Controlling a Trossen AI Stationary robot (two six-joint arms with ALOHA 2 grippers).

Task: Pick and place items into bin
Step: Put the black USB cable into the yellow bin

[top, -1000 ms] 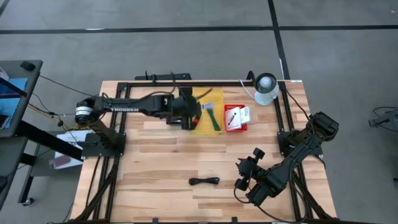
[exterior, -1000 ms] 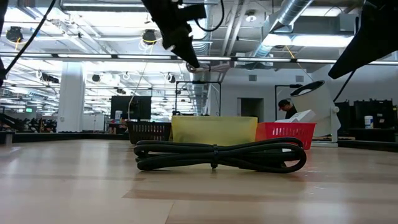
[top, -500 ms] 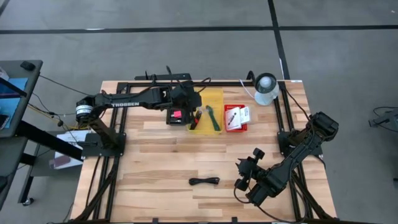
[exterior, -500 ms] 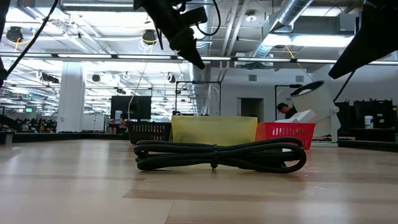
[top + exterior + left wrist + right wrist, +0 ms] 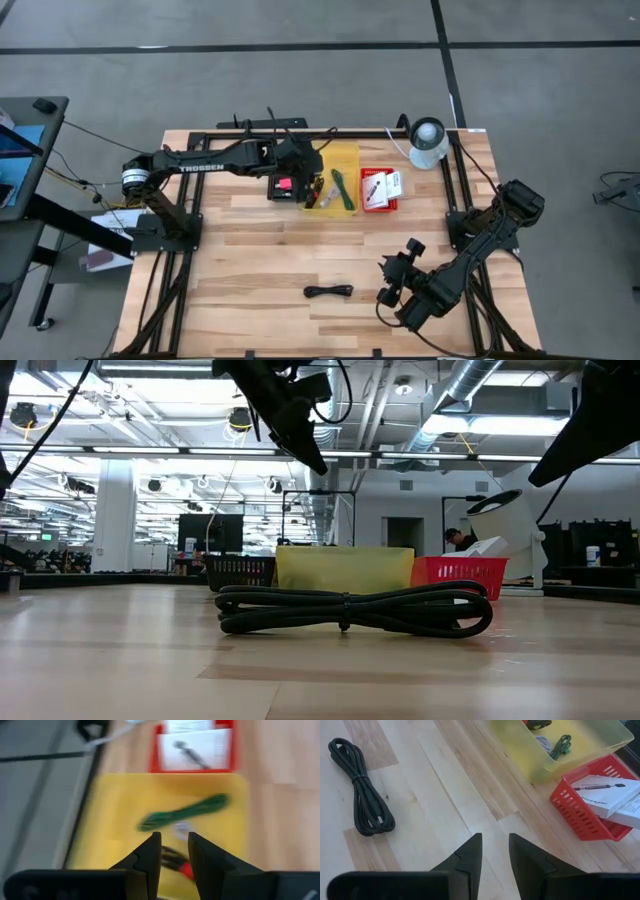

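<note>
A coiled black cable (image 5: 329, 291) (image 5: 350, 610) (image 5: 362, 787) lies flat on the wooden table near its near edge. A yellow bin (image 5: 345, 155) (image 5: 115, 800) (image 5: 580, 750) holds a green piece (image 5: 343, 190) (image 5: 185, 812) and small red and black items. Left of it, a small black bin holds a pink block (image 5: 283, 186). To the right, a red basket (image 5: 378, 205) (image 5: 580, 815) holds white flat boxes (image 5: 380, 185) (image 5: 605, 790). My left gripper (image 5: 308, 168) (image 5: 175, 840) hangs partly open and empty above the yellow bin's left side. My right gripper (image 5: 392, 272) (image 5: 495, 840) waits partly open, right of the cable.
A white round device (image 5: 428, 140) (image 5: 505, 530) stands at the table's far right corner. Black frame rails run along the table's edges. Bare wood lies between the bins and the cable. A person (image 5: 458, 535) shows far off in the room behind.
My left gripper has moved from over the yellow bin's left part toward the table's far edge and a little up, uncovering the black bin with the pink block and the red and black items in the yellow bin. In the last half second it has kept nearly still.
</note>
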